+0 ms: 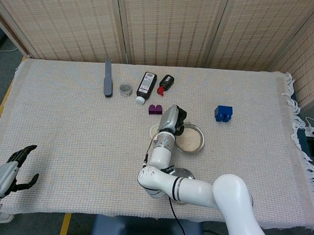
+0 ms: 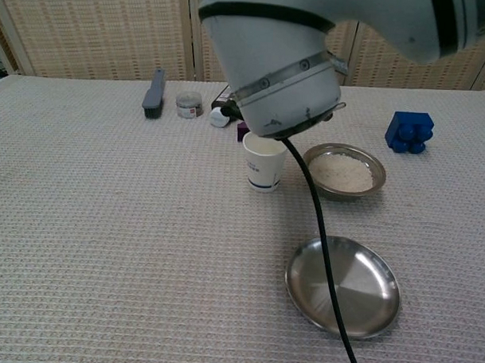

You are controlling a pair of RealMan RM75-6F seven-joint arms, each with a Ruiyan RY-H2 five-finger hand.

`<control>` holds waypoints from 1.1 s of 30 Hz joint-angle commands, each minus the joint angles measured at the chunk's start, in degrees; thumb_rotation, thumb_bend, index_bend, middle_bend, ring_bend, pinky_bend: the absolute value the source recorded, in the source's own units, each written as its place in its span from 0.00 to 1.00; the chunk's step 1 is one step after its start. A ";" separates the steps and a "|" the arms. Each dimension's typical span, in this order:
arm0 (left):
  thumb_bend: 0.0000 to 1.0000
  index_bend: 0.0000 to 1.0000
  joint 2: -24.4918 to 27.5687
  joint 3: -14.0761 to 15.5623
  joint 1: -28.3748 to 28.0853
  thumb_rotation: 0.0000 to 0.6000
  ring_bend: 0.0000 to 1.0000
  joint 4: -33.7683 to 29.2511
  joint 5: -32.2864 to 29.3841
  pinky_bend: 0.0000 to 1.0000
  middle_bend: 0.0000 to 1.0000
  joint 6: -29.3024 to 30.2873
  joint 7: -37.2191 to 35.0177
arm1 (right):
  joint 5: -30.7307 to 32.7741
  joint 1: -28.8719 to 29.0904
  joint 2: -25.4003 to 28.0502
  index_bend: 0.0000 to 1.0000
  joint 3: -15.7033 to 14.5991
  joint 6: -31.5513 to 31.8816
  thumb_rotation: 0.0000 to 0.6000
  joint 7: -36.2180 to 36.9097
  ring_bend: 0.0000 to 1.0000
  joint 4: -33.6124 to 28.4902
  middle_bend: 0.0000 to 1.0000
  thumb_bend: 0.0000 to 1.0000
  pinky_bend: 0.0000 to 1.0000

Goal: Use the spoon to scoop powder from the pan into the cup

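Observation:
A white paper cup (image 2: 264,161) with a blue band stands upright at mid-table. Just to its right, the small steel pan (image 2: 376,184) holds pale powder (image 2: 342,173). In the head view my right hand (image 1: 170,118) hovers over the cup (image 1: 154,131) and hides most of it, with the pan (image 1: 202,142) beside it. Its fingers point forward, away from the camera, and I see no spoon in either view. In the chest view only the bulky right forearm (image 2: 270,63) shows, above the cup. My left hand (image 1: 7,173) hangs off the table's near left corner, holding nothing, with its fingers apart.
An empty steel plate (image 2: 342,284) lies in front of the pan, with the arm's black cable across it. Along the back are a grey brush (image 2: 154,91), a small jar (image 2: 189,104), a dark bottle (image 1: 146,86), a red-capped bottle (image 1: 165,83), a purple block (image 1: 156,109) and a blue block (image 2: 409,131).

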 commanded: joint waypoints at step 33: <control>0.41 0.00 0.44 -0.15 -0.13 1.00 0.00 -0.33 -0.26 0.00 0.00 -0.53 -1.46 | 7.23 8.27 -6.95 0.67 6.97 2.24 1.00 -19.13 1.00 15.26 0.99 0.37 1.00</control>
